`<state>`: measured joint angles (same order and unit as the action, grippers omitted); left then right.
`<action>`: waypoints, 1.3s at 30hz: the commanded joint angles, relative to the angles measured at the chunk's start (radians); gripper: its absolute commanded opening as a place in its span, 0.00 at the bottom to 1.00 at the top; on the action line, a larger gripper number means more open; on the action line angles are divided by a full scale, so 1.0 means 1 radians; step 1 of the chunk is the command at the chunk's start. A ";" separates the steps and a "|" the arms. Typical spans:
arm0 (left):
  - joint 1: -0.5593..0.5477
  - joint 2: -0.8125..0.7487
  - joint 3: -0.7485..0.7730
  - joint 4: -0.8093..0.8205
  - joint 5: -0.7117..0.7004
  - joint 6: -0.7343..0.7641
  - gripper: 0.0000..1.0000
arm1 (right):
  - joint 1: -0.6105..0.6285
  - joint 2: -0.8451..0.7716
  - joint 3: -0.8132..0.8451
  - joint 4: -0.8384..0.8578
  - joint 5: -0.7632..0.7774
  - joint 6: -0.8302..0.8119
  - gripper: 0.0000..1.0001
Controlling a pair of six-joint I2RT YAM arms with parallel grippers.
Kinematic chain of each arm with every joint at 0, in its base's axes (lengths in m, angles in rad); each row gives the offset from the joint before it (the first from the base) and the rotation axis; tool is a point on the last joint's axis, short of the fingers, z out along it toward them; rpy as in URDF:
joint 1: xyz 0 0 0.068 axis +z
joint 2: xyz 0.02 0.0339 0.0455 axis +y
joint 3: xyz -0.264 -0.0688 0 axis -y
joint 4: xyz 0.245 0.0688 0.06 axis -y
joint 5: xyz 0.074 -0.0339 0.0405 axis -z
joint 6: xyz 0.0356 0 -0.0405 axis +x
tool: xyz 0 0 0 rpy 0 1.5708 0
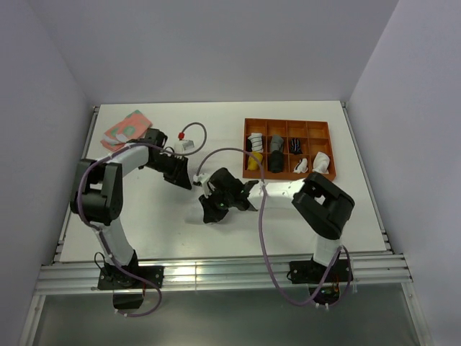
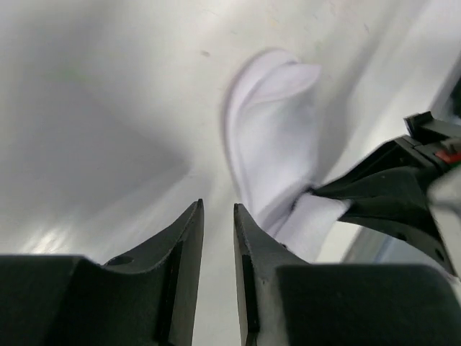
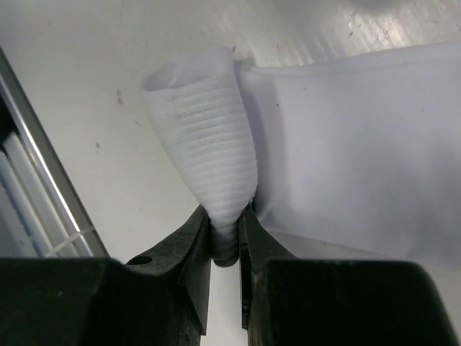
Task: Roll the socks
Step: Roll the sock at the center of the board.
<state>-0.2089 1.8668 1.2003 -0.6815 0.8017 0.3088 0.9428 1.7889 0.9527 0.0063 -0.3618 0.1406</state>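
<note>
A white sock (image 2: 277,137) lies flat on the table, its toe pointing away in the left wrist view. My right gripper (image 3: 225,213) is shut on its ribbed cuff (image 3: 209,137), which stands bunched up in a cone. My left gripper (image 2: 217,205) hovers just beside the sock with a narrow gap between its jaws and only table showing in it. From above, both grippers meet mid-table, left (image 1: 189,179) and right (image 1: 206,186), and only a scrap of the white sock (image 1: 196,177) shows. A pink sock with teal patches (image 1: 128,128) lies at the far left.
An orange compartment tray (image 1: 245,140) stands at the back right with several rolled socks (image 1: 275,155) in it. The right arm's black fingers (image 2: 374,191) reach in from the right in the left wrist view. Cables loop over the middle of the table.
</note>
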 commanded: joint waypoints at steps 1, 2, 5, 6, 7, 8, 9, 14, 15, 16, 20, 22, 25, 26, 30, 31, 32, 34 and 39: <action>0.026 -0.144 -0.063 0.193 -0.071 -0.068 0.28 | -0.056 0.092 0.084 -0.104 -0.155 0.043 0.00; 0.028 -0.170 -0.102 0.210 -0.103 -0.054 0.29 | -0.067 0.113 0.105 -0.127 -0.182 0.040 0.01; 0.031 -0.264 -0.168 0.266 -0.168 -0.016 0.29 | -0.102 0.173 0.187 -0.206 -0.268 0.050 0.01; 0.031 -0.283 -0.182 0.273 -0.179 -0.004 0.30 | -0.108 0.202 0.205 -0.224 -0.322 0.050 0.02; 0.031 -0.319 -0.192 0.280 -0.188 0.030 0.31 | -0.125 0.211 0.239 -0.248 -0.338 0.065 0.02; 0.031 -0.337 -0.215 0.293 -0.194 0.033 0.31 | -0.134 0.219 0.250 -0.252 -0.350 0.079 0.02; 0.031 -0.360 -0.234 0.310 -0.225 0.039 0.32 | -0.145 0.231 0.259 -0.258 -0.379 0.086 0.02; 0.028 -0.552 -0.381 0.431 -0.246 0.156 0.46 | -0.214 0.285 0.325 -0.330 -0.486 0.114 0.03; 0.028 -0.572 -0.398 0.445 -0.246 0.173 0.49 | -0.222 0.290 0.336 -0.345 -0.482 0.117 0.03; 0.017 -0.604 -0.413 0.456 -0.252 0.212 0.51 | -0.225 0.300 0.368 -0.389 -0.499 0.110 0.03; -0.027 -0.647 -0.476 0.482 -0.288 0.324 0.58 | -0.246 0.355 0.442 -0.485 -0.499 0.103 0.04; -0.058 -0.678 -0.498 0.487 -0.288 0.377 0.60 | -0.256 0.363 0.457 -0.496 -0.508 0.112 0.04; -0.113 -0.753 -0.595 0.523 -0.305 0.455 0.66 | -0.268 0.379 0.472 -0.514 -0.531 0.111 0.04; -0.132 -0.779 -0.625 0.537 -0.311 0.481 0.68 | -0.269 0.382 0.477 -0.520 -0.531 0.109 0.04; -0.214 -0.825 -0.696 0.573 -0.337 0.559 0.77 | -0.277 0.395 0.492 -0.542 -0.539 0.105 0.04; -0.222 -0.815 -0.696 0.568 -0.343 0.566 0.85 | -0.282 0.400 0.495 -0.543 -0.540 0.103 0.04; -0.231 -0.808 -0.706 0.576 -0.352 0.573 0.90 | -0.282 0.403 0.498 -0.545 -0.536 0.105 0.04; -0.259 -0.824 -0.741 0.608 -0.363 0.590 0.91 | -0.283 0.411 0.503 -0.549 -0.540 0.105 0.04; -0.303 -0.801 -0.762 0.643 -0.361 0.604 0.91 | -0.286 0.420 0.509 -0.554 -0.542 0.102 0.04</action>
<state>-0.4915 1.0584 0.4484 -0.1120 0.4454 0.8707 0.6643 2.1826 1.4288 -0.5121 -0.9180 0.2527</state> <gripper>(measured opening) 0.913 0.213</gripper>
